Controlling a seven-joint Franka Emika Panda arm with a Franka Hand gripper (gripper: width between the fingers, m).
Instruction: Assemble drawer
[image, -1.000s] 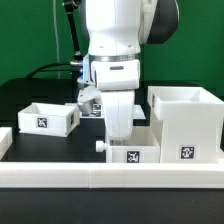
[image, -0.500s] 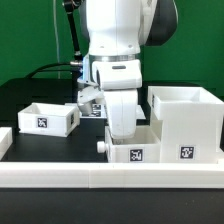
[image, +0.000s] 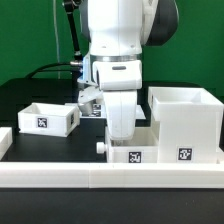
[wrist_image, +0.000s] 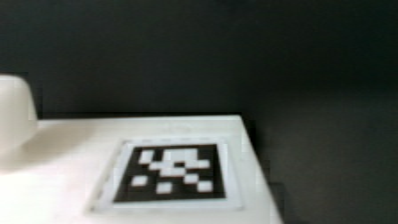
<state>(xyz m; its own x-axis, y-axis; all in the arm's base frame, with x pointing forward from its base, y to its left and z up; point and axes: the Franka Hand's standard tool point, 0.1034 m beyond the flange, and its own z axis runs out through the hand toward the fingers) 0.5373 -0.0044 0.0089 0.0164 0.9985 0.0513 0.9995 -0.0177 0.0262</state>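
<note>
Gripper (image: 120, 138) hangs low over a small tray (image: 138, 156); we cannot tell whether its fingers are apart. Housing (image: 187, 122) stands just beside it, second tray (image: 45, 118) farther off.

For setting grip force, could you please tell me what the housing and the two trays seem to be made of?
Housing: probably rigid white plastic, matte; uniform colour, thin crisp walls, no grain. Trays: seemingly the same matte white plastic, with thin straight walls. Tags on them: they look like flat printed stickers, though that is unsure.
</note>
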